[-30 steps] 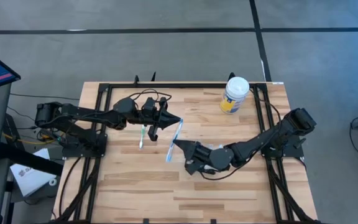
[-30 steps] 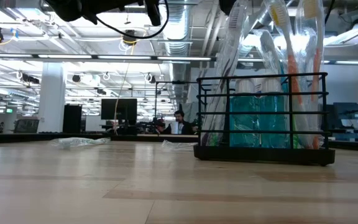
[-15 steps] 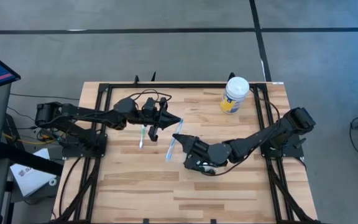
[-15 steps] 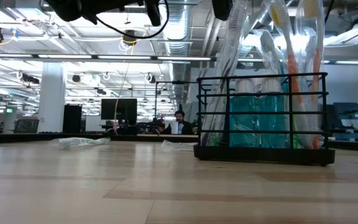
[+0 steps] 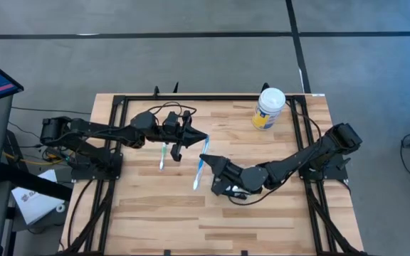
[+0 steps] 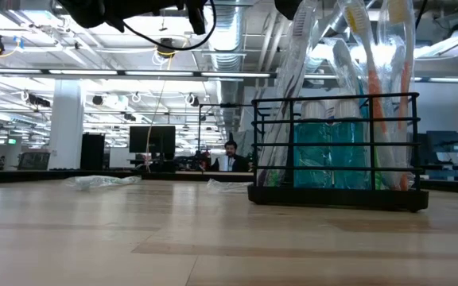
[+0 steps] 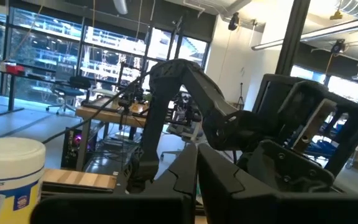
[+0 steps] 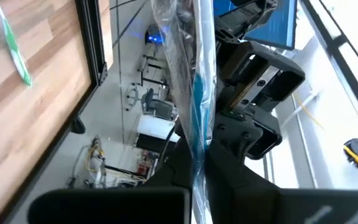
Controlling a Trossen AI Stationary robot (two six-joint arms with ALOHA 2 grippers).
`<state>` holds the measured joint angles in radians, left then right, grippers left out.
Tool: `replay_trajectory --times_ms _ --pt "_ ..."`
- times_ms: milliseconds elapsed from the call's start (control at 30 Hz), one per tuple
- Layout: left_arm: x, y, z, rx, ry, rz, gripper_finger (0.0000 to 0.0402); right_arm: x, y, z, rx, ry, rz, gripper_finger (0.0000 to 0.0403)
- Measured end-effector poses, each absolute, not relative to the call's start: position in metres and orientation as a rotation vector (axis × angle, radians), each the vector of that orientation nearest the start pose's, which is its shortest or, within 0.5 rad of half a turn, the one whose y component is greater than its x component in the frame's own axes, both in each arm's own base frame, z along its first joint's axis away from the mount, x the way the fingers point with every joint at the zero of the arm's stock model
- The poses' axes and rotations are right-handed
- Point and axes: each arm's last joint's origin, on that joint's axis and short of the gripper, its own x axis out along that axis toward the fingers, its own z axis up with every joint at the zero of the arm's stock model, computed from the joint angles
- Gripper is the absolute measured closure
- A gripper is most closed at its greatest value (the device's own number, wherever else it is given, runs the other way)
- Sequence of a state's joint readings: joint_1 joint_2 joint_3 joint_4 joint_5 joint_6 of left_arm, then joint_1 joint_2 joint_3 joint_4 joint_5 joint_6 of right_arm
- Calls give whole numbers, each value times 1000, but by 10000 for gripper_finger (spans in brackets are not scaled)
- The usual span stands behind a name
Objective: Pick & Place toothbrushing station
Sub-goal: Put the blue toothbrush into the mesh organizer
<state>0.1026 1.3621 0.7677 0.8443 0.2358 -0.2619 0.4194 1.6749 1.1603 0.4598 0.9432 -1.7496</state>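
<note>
Right end effector point(image 5: 203, 161) clamped on wrapped blue toothbrush point(image 5: 198, 173); left end effector point(image 5: 176, 151) closed on the same toothbrush's end; tub point(image 5: 268, 108) label unreadable.

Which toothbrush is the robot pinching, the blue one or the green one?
The blue toothbrush. The right pincer is shut on its wrapped middle part, while the green toothbrush lies flat on the table with nothing pinching it.

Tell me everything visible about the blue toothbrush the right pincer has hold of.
The blue toothbrush is slim, with a blue and white handle, sealed in a clear crinkled plastic sleeve. The right pincer is shut on it partway along its length, near the middle of the table. In the high view it slants from the pincer toward the table's front. Its free end hangs clear of the wood.
</note>
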Motion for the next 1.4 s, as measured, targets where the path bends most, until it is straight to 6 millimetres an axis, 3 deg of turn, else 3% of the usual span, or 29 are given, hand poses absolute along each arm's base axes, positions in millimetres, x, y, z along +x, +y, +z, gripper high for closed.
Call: replay_trajectory --times_ms 300,600,800,1033,1233,1400 --pt "293 24 299 -214 -233 -170 385 352 131 293 -1680 482 -360 394" --pt "293 24 299 -98 -241 -155 371 349 130 298 -1530 449 -412 394" --pt "292 24 294 27 -234 -138 368 340 124 314 -1309 408 -517 394" --pt "286 23 288 67 -222 -132 369 312 110 333 -1013 389 -500 394" --pt "278 21 290 71 -242 -136 368 289 87 350 -660 325 -360 394" --pt "279 12 290 104 -250 -163 368 287 67 352 -419 310 -188 394"
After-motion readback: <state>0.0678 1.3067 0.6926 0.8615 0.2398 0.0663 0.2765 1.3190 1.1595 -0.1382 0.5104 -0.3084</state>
